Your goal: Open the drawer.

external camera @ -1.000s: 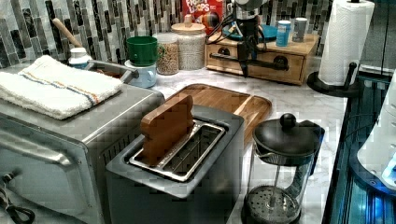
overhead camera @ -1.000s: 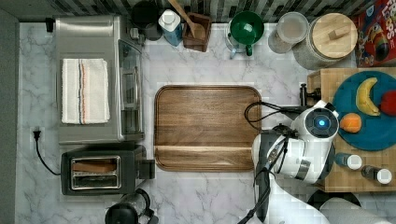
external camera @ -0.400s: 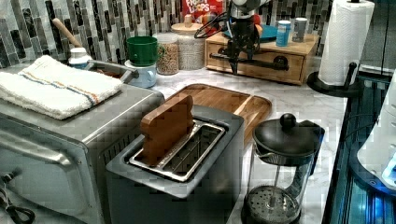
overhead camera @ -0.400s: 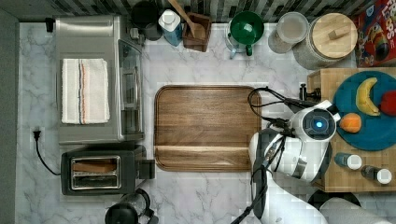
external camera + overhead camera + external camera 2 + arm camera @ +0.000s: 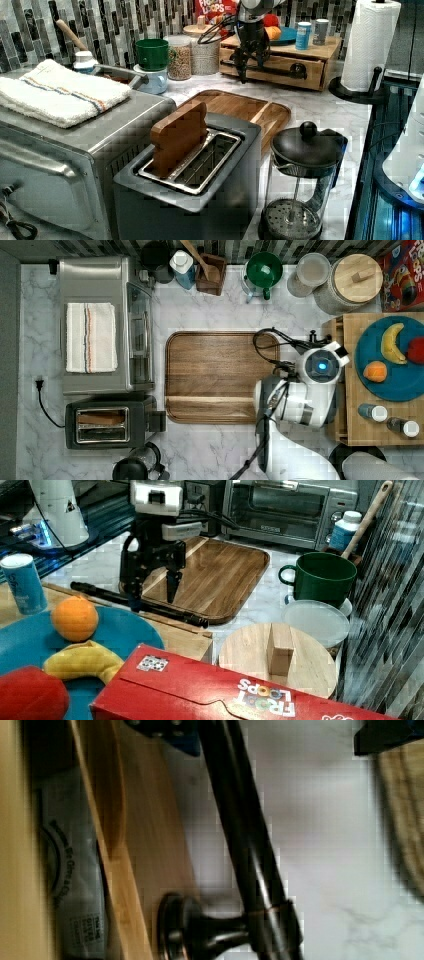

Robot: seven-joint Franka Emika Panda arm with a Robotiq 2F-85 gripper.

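Spread wide, the pincer (image 5: pixel 152 599) straddles the long black handle (image 5: pixel 105 595) of the drawer (image 5: pixel 277 61), one finger on each side of the bar and nothing squeezed between them. In the wrist view the bar runs past a blue-padded finger (image 5: pixel 180 740), while the other finger stands well apart from it over the marble. That same view shows the drawer pulled out a little, with a dark gap behind its front panel and a printed packet (image 5: pixel 70 870) lying inside.

From the top view's left, a striped towel (image 5: pixel 91 337) lies folded on the toaster oven (image 5: pixel 135 325), and a toaster (image 5: pixel 107 426) sits just below it. A dark wooden cutting board (image 5: pixel 220 376) fills the middle of the marble counter (image 5: pixel 210 305). Next comes the white arm (image 5: pixel 305 400), reaching down between the board and the light-wood cabinet (image 5: pixel 352 405); the drawer sits in that cabinet's side facing the board. On top of the cabinet rests a blue plate (image 5: pixel 400 385) holding a banana (image 5: pixel 391 342) and an orange (image 5: pixel 375 371). Along the back wall stand a green mug (image 5: pixel 263 269), a jar with a wooden lid (image 5: pixel 354 277) and, at the top view's far right, a red cereal box (image 5: pixel 402 275).
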